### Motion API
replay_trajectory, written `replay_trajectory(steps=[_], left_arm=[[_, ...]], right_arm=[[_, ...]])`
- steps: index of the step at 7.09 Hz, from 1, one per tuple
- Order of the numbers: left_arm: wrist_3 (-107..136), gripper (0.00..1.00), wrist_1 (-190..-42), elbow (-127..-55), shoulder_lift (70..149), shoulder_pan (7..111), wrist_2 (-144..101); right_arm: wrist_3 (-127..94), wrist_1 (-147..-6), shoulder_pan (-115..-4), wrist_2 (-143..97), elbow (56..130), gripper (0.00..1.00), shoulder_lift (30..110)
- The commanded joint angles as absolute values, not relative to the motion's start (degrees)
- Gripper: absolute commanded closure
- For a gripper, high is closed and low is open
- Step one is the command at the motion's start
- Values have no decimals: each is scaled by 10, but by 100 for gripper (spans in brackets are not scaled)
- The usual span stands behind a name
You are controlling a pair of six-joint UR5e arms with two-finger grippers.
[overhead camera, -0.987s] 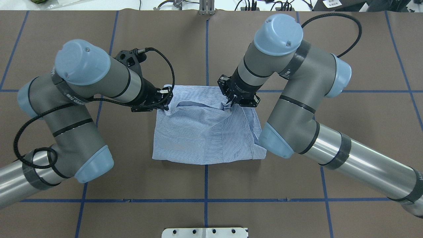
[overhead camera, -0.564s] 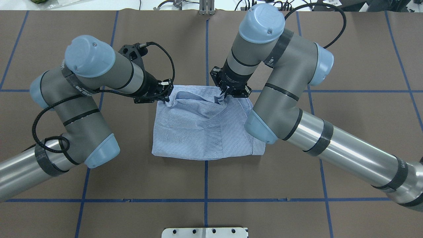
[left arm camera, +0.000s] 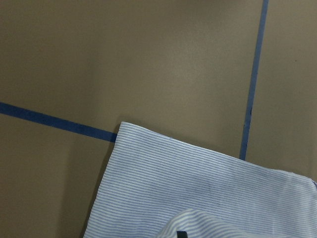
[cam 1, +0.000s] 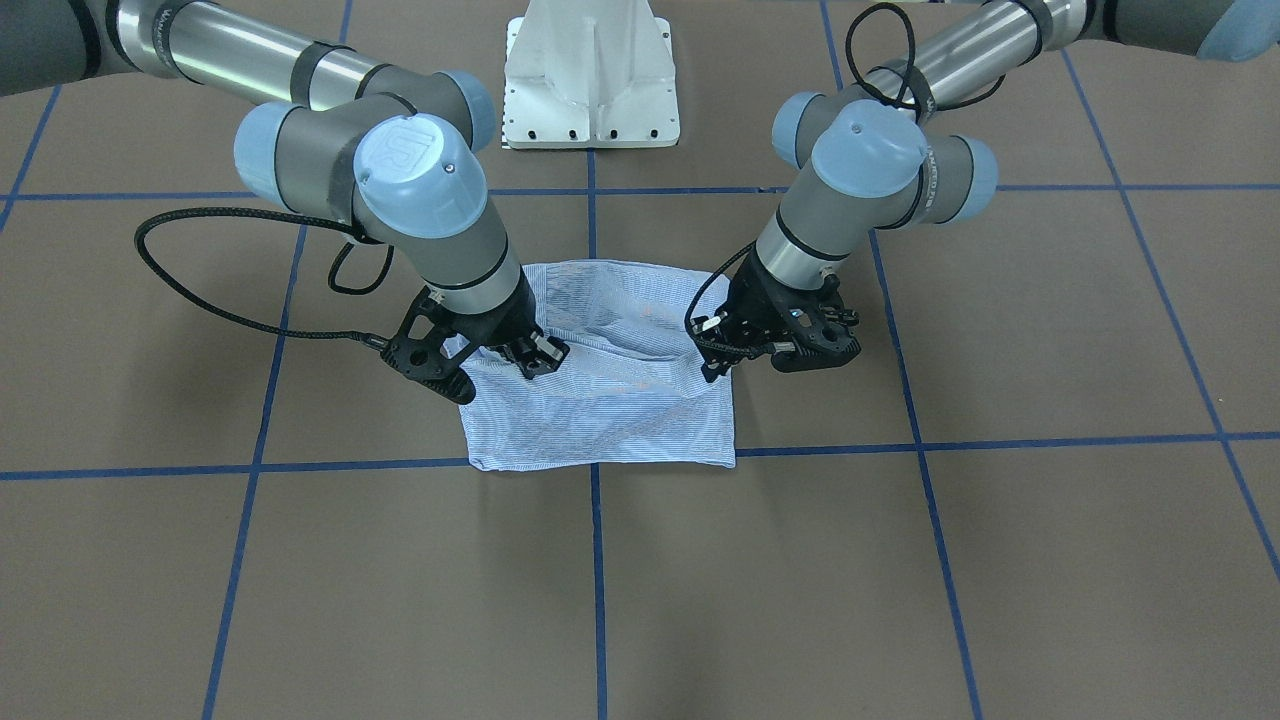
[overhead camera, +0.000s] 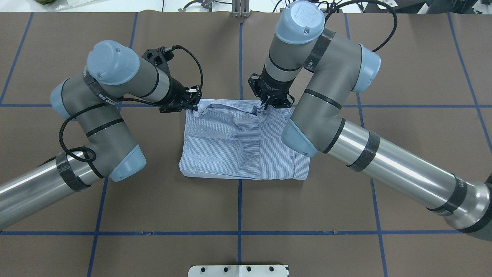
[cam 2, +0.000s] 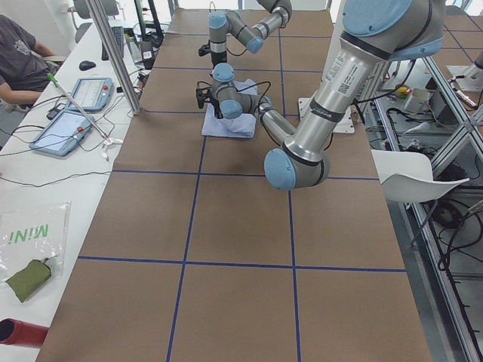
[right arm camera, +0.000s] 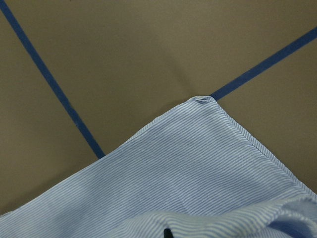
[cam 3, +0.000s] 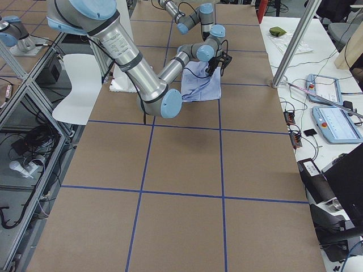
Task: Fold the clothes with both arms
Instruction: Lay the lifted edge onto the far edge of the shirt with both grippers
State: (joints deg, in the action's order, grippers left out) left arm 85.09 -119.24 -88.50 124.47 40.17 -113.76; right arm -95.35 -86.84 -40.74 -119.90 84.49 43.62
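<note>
The light blue striped shirt [overhead camera: 238, 150] lies folded into a rough rectangle at the middle of the brown table and also shows in the front view [cam 1: 600, 415]. My left gripper [overhead camera: 194, 105] is shut on a pinch of fabric at the shirt's far left corner and shows at the right in the front view [cam 1: 712, 365]. My right gripper [overhead camera: 265, 107] is shut on a pinch of fabric at the far edge, right of the middle, and shows at the left in the front view [cam 1: 530, 365]. Both hold a raised top layer low over the shirt. The wrist views show striped cloth [left arm camera: 198, 188] [right arm camera: 188, 168] below the fingers.
Blue tape lines [overhead camera: 240, 207] grid the brown table cover. The white pedestal base [cam 1: 590, 80] stands on the robot's side. A side bench holds tablets [cam 2: 64, 128] and a green pouch [cam 2: 29, 277]; a seated person [cam 2: 23, 56] is there.
Both grippers have moved away from the robot toward the shirt's far edge, carrying the pinched top layer with them. The shirt's near edge has shifted slightly the same way.
</note>
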Motion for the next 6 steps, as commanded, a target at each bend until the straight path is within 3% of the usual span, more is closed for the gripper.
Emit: replay_trajectory(steps=[1, 6], left_arm=[[851, 100, -1197, -880, 1246, 403, -1137], [851, 100, -1197, -880, 1248, 402, -1137]], right_arm=[[-953, -868, -408, -1201, 837, 100, 436], [-953, -865, -408, -1207, 824, 100, 439]])
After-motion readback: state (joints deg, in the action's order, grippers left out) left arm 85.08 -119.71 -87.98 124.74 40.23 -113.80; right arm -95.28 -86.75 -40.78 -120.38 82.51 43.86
